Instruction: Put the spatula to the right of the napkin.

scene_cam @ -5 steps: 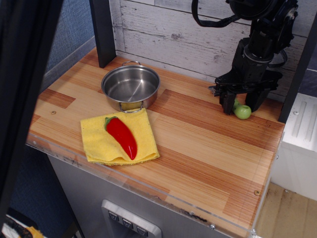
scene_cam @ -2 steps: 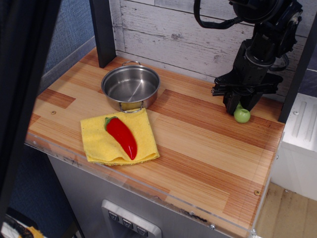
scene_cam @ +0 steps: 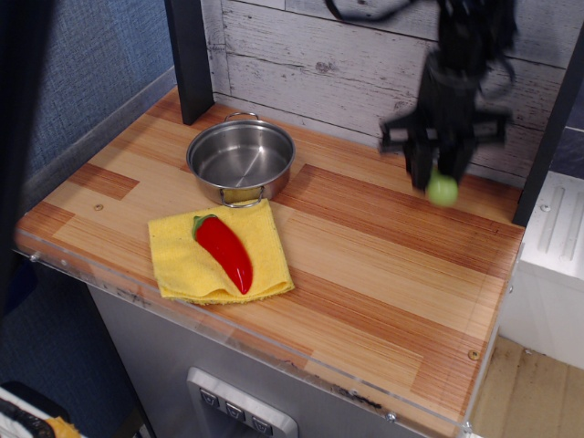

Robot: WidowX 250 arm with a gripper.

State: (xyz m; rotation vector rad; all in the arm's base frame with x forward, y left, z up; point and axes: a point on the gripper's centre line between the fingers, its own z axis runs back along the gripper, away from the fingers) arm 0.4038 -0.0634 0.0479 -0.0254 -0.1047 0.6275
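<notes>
Nearest me, the yellow napkin (scene_cam: pixel 219 255) lies on the table (scene_cam: pixel 383 274) with a red chili pepper (scene_cam: pixel 224 251) on it. Behind sits a steel pot (scene_cam: pixel 241 161). Far right, the blurred hand (scene_cam: pixel 440 175) is clenched around the spatula (scene_cam: pixel 443 189), held above the tabletop.

Brightness: even and fairly bright over the table (scene_cam: pixel 365 265); colours read clearly.
Light source: seemingly overhead and diffuse; no hard beam.
Shadows: soft and short, a faint one under the napkin (scene_cam: pixel 219 253) edge and inside the pot (scene_cam: pixel 241 161).
Glare: pale highlights on the pot rim, a glossy streak along the pepper (scene_cam: pixel 224 250), and a sheen on the clear table edge.
Blur: the gripper (scene_cam: pixel 441 166) and the green spatula (scene_cam: pixel 443 189) handle are smeared by motion.
Out of focus: dark foreground bar at the left edge.
Sharpness: table grain and wall planks moderately crisp.
</notes>
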